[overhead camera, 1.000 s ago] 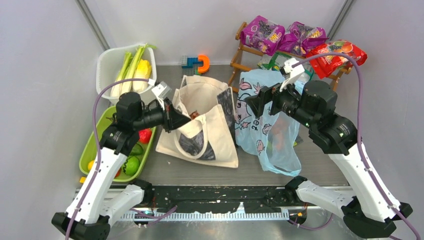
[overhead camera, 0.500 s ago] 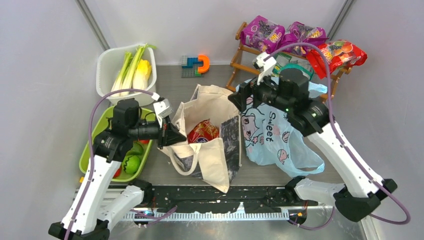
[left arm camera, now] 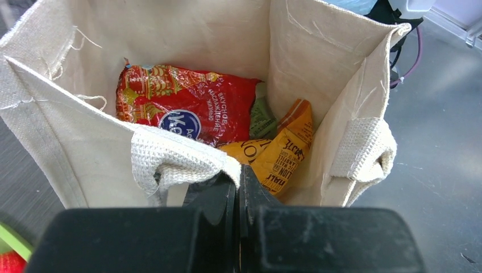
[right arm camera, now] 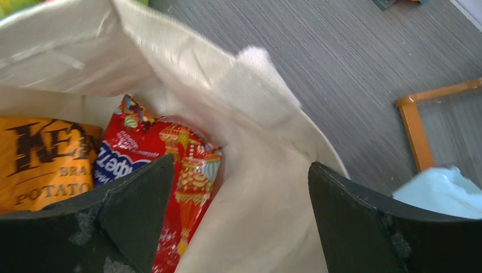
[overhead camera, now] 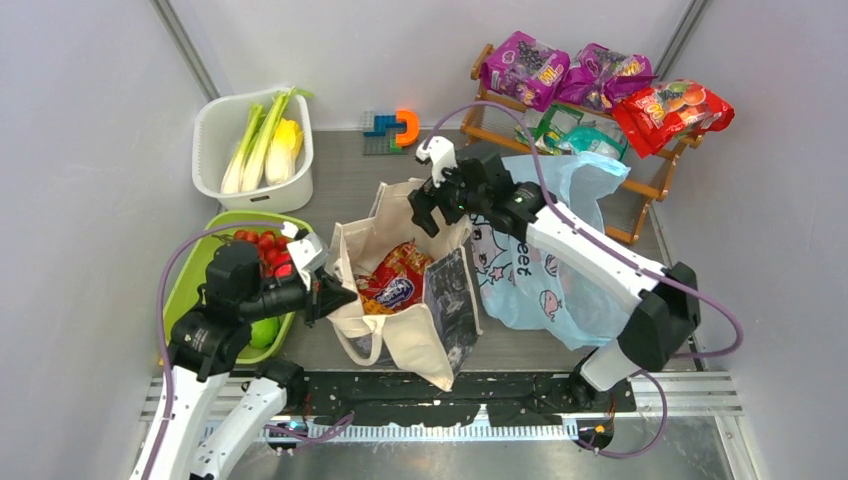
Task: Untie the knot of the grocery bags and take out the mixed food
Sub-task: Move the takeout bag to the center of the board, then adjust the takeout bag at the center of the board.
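Left gripper (overhead camera: 325, 296) (left arm camera: 239, 177): pinches tight on the left rim of the cloth bag (overhead camera: 400, 335), right by a strap.

Right gripper (overhead camera: 428, 207) (right arm camera: 239, 168): gapes wide over the far rim of the cloth bag and holds nothing. One finger inside, above the red packet (left arm camera: 193, 105); the other also over the bag's mouth.

Cloth bag: stands on the table, mouth wide and facing up.

Red packet: lies in the bag, long side slanting from near left to far right in the top view. Touches the orange packet (left arm camera: 284, 153).

Blue bag (overhead camera: 540, 300): lies on the table against the cloth bag's right side, long way running near to far.

Green stalks (overhead camera: 248, 150): lie in the white tub (overhead camera: 262, 198), far left, long way pointing away from the arms, green tips far.
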